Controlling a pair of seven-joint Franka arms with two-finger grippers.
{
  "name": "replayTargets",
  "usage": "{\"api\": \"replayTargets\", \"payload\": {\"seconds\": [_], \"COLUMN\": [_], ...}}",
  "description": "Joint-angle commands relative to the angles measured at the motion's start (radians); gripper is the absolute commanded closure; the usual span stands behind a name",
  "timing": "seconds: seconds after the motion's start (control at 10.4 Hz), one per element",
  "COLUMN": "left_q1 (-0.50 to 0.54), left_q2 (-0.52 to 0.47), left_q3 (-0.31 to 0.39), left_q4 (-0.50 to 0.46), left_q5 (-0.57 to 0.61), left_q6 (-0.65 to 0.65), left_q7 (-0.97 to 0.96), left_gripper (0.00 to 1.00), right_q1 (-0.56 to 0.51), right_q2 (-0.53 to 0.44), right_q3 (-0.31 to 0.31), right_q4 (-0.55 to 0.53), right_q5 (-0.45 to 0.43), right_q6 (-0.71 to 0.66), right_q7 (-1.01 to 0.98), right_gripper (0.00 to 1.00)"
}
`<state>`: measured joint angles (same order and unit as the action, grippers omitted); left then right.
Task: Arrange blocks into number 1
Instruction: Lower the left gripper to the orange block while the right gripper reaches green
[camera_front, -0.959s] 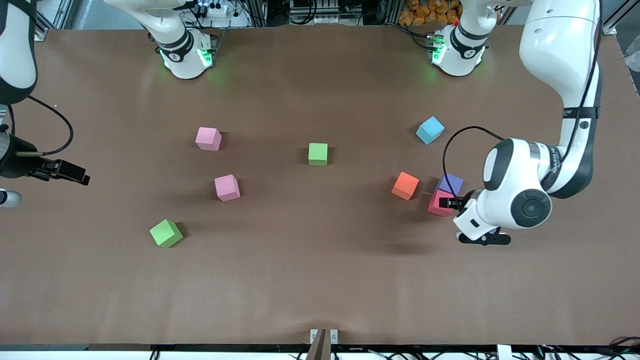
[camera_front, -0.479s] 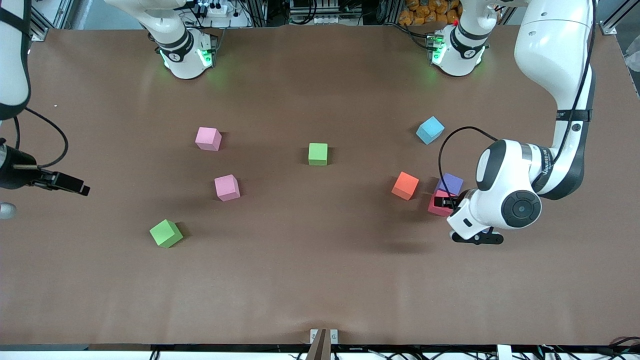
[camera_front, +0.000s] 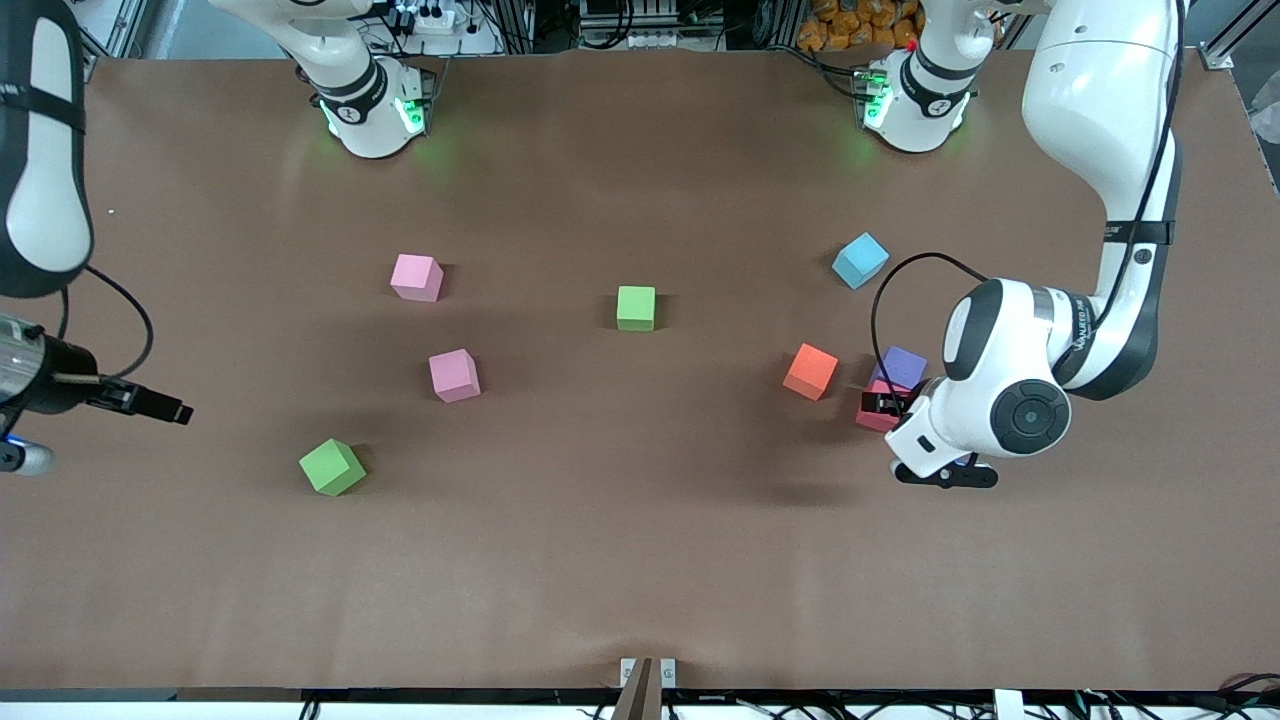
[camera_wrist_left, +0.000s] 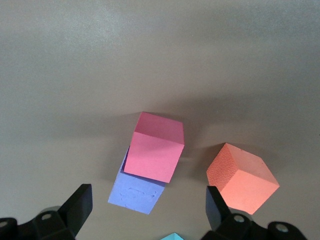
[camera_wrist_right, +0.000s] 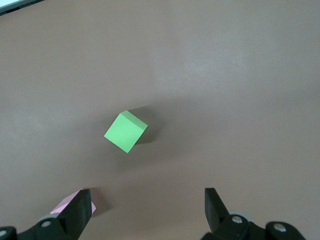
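Brown desk (camera_front: 640, 560) holds the blocks, scattered and not yet in a number 1. Over the left arm's end hangs the left gripper (camera_wrist_left: 145, 212), spread wide and holding nothing, with the crimson block (camera_wrist_left: 154, 152) right under it, touching the purple block (camera_wrist_left: 137, 190) and near the orange block (camera_wrist_left: 241, 177). Over the right arm's end, the right gripper (camera_wrist_right: 145, 212) is also spread and empty, looking at a green block (camera_wrist_right: 125, 131)
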<state>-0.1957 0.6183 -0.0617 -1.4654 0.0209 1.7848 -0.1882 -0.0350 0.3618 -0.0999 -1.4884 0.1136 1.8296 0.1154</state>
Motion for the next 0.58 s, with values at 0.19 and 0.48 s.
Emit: {"api": "replayTargets", "payload": {"seconds": [0.19,0.48], "left_q1": [-0.025,-0.027], "left_q2": [0.001,0.008], "left_q3": [0.002,0.002], "left_q4": [-0.001,0.0], "left_q5": [0.076,0.076], "left_q6": [0.011,0.013], "left_q7": [-0.037,-0.054], "left_gripper": [0.0,0.0], "right_q1": [-0.017,-0.003], "right_q2": [0.057,0.088], "right_q3": [0.009,0.009], "right_q4": [0.01,0.005], "right_q5": [0.015,0.015], "right_q6": [0.059,0.101], "right_q7": [0.05,0.121], "right_gripper": [0.0,0.0]}}
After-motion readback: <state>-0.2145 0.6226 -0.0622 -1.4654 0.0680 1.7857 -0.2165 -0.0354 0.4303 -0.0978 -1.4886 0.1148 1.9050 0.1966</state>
